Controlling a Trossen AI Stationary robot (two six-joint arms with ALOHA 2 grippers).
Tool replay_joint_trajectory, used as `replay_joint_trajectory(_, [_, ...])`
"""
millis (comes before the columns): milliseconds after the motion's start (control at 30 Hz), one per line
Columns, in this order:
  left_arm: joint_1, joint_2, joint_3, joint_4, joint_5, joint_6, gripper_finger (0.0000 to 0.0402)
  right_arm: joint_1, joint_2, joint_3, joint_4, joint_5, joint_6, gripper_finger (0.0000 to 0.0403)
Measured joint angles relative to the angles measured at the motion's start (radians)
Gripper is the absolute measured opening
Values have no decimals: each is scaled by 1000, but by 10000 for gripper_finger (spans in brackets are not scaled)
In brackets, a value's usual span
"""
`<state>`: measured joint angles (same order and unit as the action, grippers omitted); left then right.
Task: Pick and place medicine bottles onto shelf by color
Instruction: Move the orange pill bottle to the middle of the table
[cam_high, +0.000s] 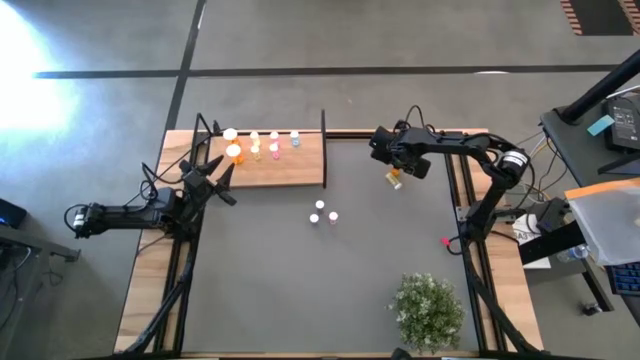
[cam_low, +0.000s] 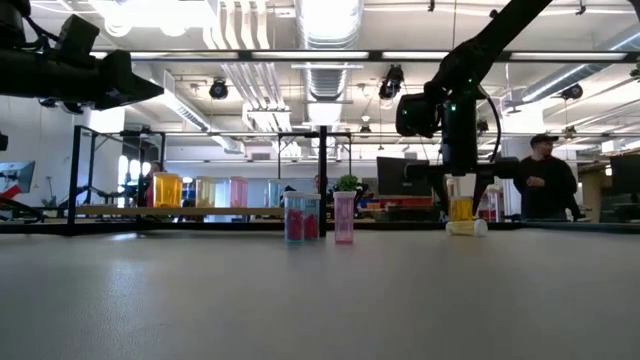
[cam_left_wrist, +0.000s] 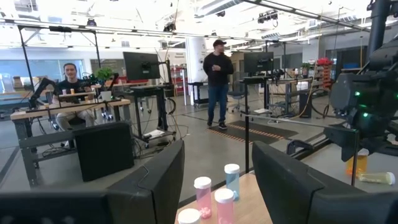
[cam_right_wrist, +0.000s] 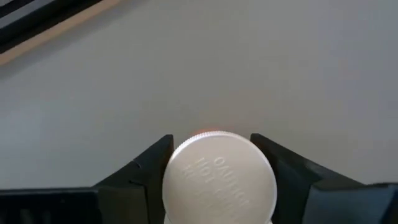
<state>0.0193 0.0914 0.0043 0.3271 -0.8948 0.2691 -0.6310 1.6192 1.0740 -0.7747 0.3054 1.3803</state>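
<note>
Near the far right part of the dark grey worktop (cam_high: 300, 290), the right hand (cam_high: 398, 172) hangs straight down over an upright orange pill bottle with a white cap (cam_low: 461, 203); the right wrist view shows that round white cap (cam_right_wrist: 219, 178) sitting between the two dark fingers (cam_right_wrist: 149, 168), which bracket it closely on both sides. Whether the pads already press the cap cannot be told, so the grip is judged as closing, not secured. A second small yellowish bottle lying on its side (cam_low: 466, 228) rests just beside the upright one. The flat light-brown wooden shelf (cam_high: 305, 168) sits at the far left of the worktop and already carries a row of orange, yellow and pink bottles (cam_high: 255, 146), with a blue one (cam_high: 295, 139) among them. Three bottles (cam_high: 324, 214) stand near the middle of the worktop, apart from everything else. The left hand (cam_high: 215, 182) waits at the shelf's left end, fingers partly spread and holding nothing. Risks, as judged: a hold on the cap alone may slip on lifting, because the cap is smooth and round; the closing fingers could nudge the lying bottle and send it rolling; and the carry to the shelf passes close to the standing row, where a low approach could topple bottles.
</note>
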Motion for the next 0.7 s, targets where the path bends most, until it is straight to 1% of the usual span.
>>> replay_joint_trajectory(133, [0, 0, 0, 0, 0, 0, 173, 11, 0, 18, -2, 0, 6, 186])
replay_joint_trajectory(333, [0, 0, 0, 0, 0, 0, 173, 66, 0, 89, -5, 0, -2, 209])
replay_joint_trajectory(567, [0, 0, 0, 0, 0, 0, 173, 227, 0, 139, -5, -2, -13, 190])
replay_joint_trajectory(700, [0, 0, 0, 0, 0, 0, 173, 330, 1, 148, -4, 3, 16, 190])
